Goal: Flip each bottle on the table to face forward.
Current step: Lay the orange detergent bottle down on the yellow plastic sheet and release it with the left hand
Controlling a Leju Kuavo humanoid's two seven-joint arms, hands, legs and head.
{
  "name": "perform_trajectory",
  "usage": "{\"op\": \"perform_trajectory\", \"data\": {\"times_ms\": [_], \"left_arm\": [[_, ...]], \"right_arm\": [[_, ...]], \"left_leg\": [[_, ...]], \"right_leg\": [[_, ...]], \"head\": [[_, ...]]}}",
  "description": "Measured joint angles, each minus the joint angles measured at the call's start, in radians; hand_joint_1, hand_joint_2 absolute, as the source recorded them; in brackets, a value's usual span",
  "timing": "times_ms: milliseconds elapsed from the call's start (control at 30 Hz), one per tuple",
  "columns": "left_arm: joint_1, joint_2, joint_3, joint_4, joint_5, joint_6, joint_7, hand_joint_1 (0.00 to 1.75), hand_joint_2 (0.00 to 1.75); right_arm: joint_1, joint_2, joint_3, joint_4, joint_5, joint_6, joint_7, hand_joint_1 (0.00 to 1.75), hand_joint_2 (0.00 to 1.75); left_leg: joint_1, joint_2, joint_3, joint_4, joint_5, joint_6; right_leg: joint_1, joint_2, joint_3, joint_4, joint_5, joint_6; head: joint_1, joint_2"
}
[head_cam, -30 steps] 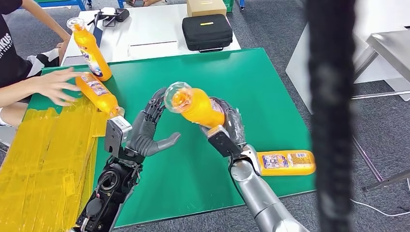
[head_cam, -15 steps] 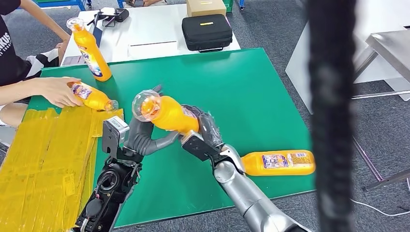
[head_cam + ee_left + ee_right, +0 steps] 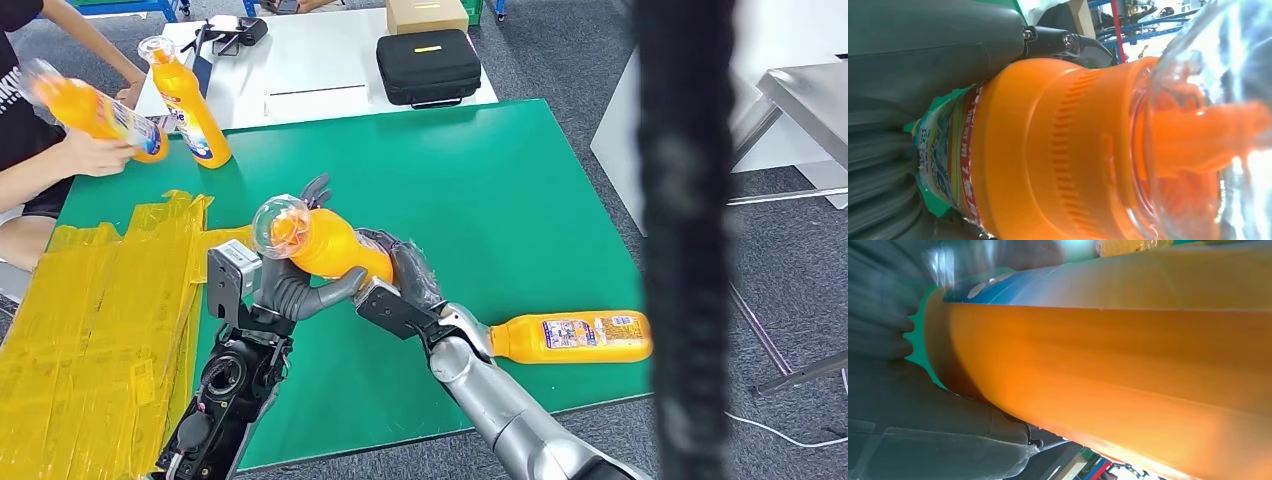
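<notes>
1. Right hand [image 3: 400,275] wraps the base end of an orange bottle [image 3: 325,245], held off the green table [image 3: 520,180], clear cap toward the left hand [image 3: 295,285].
2. Left hand cups the bottle's neck end, thumb underneath; grip firmness unclear.
3. Second bottle [image 3: 572,337] lies flat just behind the right forearm.

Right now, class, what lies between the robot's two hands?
In the head view, an orange bottle lies between the left hand and the right hand.
</notes>
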Motion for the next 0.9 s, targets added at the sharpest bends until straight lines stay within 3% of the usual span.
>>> {"op": "perform_trajectory", "data": {"times_ms": [133, 800, 900], "left_arm": [[0.005, 0.0, 0.0, 0.0, 0.012, 0.001, -0.001, 1.73, 1.75], [0.011, 0.001, 0.001, 0.0, 0.036, 0.004, -0.011, 1.75, 1.75], [0.011, 0.001, 0.001, 0.0, 0.04, 0.004, -0.012, 1.75, 1.75]], "right_arm": [[-0.002, 0.002, 0.005, 0.011, 0.0, 0.0, 0.0, 1.75, 1.75], [-0.004, 0.002, 0.018, 0.018, -0.006, -0.004, 0.0, 1.72, 1.75], [-0.004, 0.002, 0.018, 0.017, -0.006, -0.006, 0.0, 0.45, 1.75]], "left_leg": [[0.0, 0.0, 0.0, 0.0, 0.0, 0.0], [0.0, 0.0, 0.0, 0.0, 0.0, 0.0], [0.0, 0.0, 0.0, 0.0, 0.0, 0.0]], "right_leg": [[0.0, 0.0, 0.0, 0.0, 0.0, 0.0], [0.0, 0.0, 0.0, 0.0, 0.0, 0.0], [0.0, 0.0, 0.0, 0.0, 0.0, 0.0]], "head": [[0.0, 0.0], [0.0, 0.0], [0.0, 0.0]]}}
